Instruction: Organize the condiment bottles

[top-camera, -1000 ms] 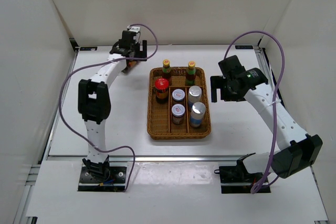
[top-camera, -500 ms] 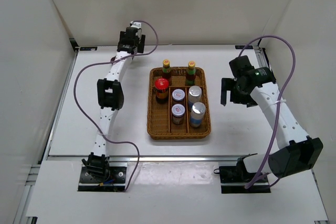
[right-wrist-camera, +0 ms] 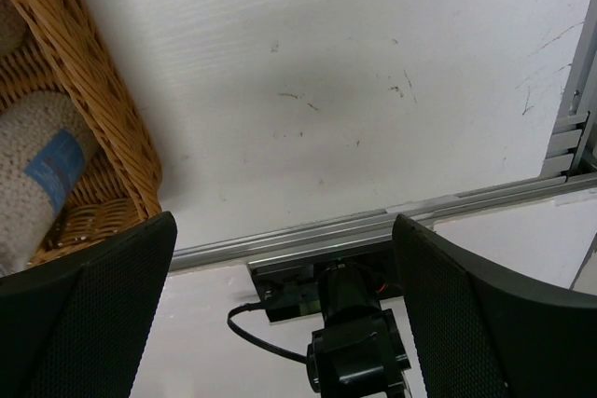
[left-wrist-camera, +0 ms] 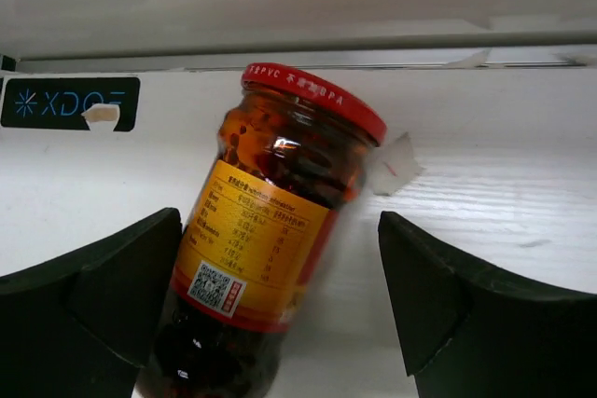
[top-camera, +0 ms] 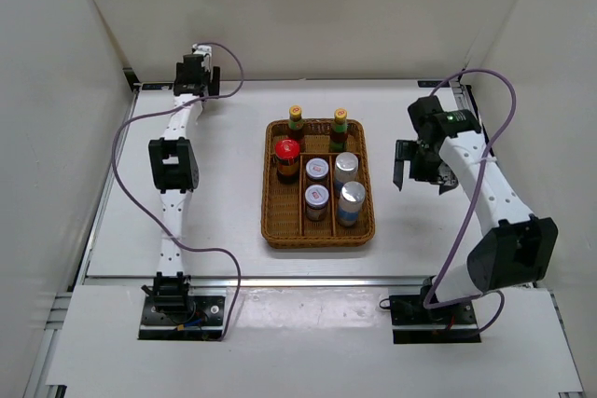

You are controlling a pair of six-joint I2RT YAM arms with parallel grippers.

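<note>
- At the far left corner of the tabletop [top-camera: 224,193], we see the left claw [left-wrist-camera: 278,223] straddling a red-capped jar [left-wrist-camera: 280,165] of dark chilli sauce. This is the only task bottle outside the wicker tray [top-camera: 272,202].
- The claw's jaws stand wide. The right finger is clear of the glass and the left one sits just beside the label, so we judge that nothing is gripped yet.
- The jar looks tilted in the wrist view. We cannot tell whether it really leans or the camera angle makes it seem so.
- Mid-table, the tray holds seven bottles sorted like with like:
  - two yellow-capped bottles [top-camera: 296,118] along the back
  - a second red jar [top-camera: 287,151] in the left lane
  - two brown jars [top-camera: 317,171] in the middle
  - two blue-white jars [top-camera: 347,166] on the right
- Room shows in front of the second red jar, and we take that to be the stray jar's place.
- The right claw [right-wrist-camera: 284,221] hangs wide and holds nothing over bare tabletop just right of the tray, probably to stay out of the way.
- Closing off-centre could tip the jar.
</note>
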